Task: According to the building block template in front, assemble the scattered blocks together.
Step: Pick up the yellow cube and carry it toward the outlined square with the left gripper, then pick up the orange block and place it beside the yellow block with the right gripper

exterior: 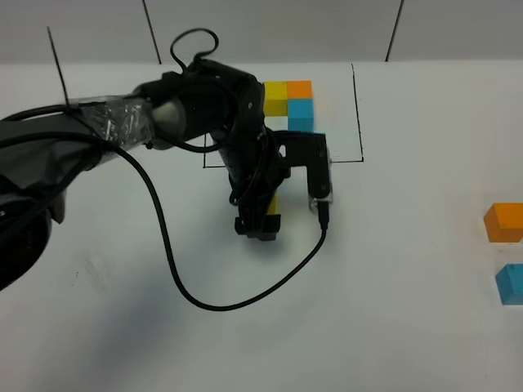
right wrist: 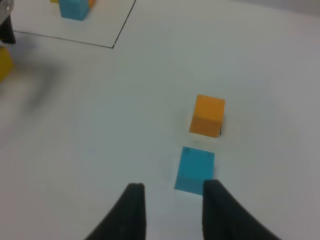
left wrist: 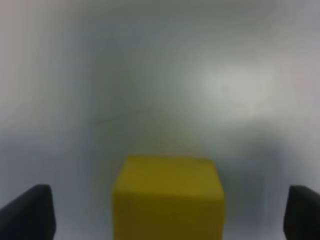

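Within the black rectangle [exterior: 358,114], the building block template [exterior: 294,103]

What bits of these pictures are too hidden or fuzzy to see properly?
- High view: the left arm covers most of the yellow block and part of the template.
- Same view: right edge cuts the orange block and blue block.
- Left wrist view: all blurred; bottom edge cuts the yellow block.
- Right wrist view: top edge cuts off the template.
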`<state>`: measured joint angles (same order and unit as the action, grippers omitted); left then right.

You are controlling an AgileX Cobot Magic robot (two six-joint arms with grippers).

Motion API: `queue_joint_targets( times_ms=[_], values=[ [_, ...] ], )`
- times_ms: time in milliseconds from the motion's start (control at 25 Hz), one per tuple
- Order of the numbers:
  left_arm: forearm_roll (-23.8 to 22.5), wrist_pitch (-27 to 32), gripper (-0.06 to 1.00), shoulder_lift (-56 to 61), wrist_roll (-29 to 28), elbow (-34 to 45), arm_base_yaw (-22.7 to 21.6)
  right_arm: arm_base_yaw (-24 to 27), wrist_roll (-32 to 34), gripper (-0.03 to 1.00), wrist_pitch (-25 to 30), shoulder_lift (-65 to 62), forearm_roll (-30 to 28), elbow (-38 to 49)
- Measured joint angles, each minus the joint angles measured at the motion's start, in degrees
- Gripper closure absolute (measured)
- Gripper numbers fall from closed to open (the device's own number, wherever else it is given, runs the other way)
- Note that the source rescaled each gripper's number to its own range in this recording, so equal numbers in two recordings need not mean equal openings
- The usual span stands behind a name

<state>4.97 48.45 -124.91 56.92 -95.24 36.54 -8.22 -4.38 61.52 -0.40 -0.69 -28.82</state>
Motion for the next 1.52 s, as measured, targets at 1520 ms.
queue_joint_targets(
  times_ms=[1520],
  values=[
    [-28.6, 20.2, 0.24, 105.9, -39.4, 38.1, -4.5, 0.0, 0.0, 0.97, 0.0, 0.0, 0.0, 0.0]
  ],
)
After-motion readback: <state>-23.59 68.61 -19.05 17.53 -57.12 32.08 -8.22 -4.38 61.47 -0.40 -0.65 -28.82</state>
